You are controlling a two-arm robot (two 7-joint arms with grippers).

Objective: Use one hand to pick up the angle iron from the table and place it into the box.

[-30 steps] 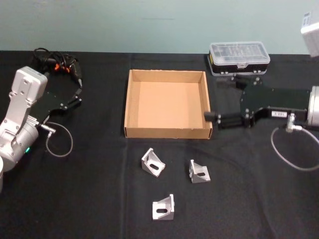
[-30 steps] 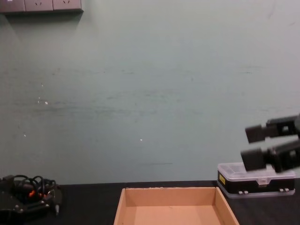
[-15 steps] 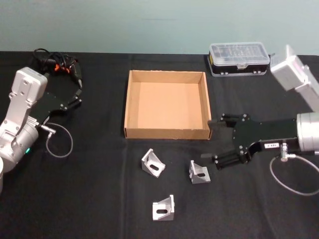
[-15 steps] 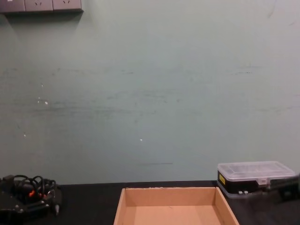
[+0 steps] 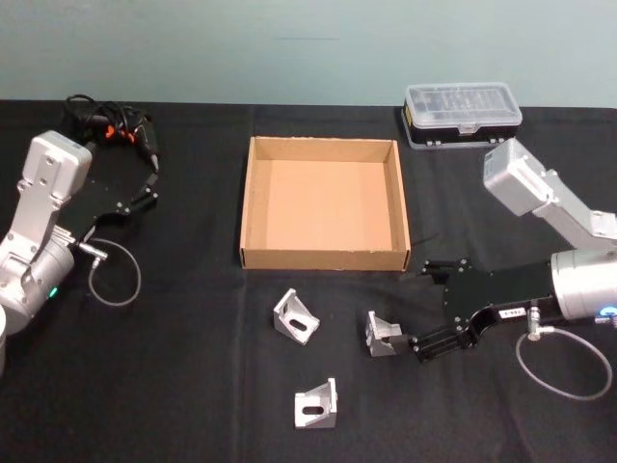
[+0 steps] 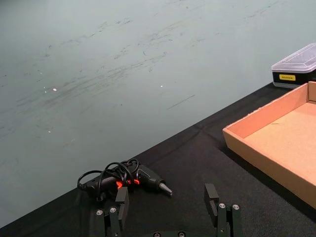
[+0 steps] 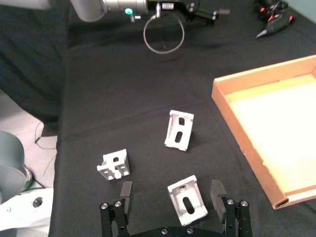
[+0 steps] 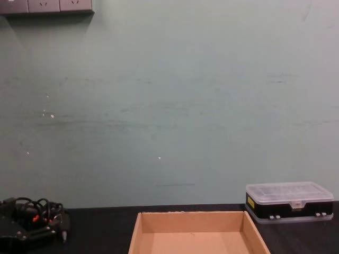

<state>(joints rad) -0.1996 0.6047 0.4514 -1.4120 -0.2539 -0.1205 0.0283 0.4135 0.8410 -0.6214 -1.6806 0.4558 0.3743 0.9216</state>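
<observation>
Three silver angle irons lie on the black table [image 5: 183, 386] in front of the box: one on the left [image 5: 297, 315], one on the right [image 5: 383, 334], one nearest me [image 5: 316, 403]. My right gripper [image 5: 421, 309] is open and low over the table, reaching in from the right toward the right-hand angle iron. In the right wrist view that angle iron [image 7: 187, 200] sits between the open fingers [image 7: 216, 190], closer to one of them. The tan cardboard box [image 5: 323, 258] stands empty behind. My left gripper [image 5: 152, 183] is parked open at the far left.
A black plastic case with a clear lid [image 5: 463, 114] stands behind and to the right of the box. A glue gun with a tangled cord [image 5: 116, 125] lies at the back left, just beyond the left gripper [image 6: 167, 197]. Bare tabletop surrounds the angle irons.
My right gripper has swung from beside the box's right wall toward me and down to the right-hand angle iron, dropping out of the chest view. The left arm has stayed still.
</observation>
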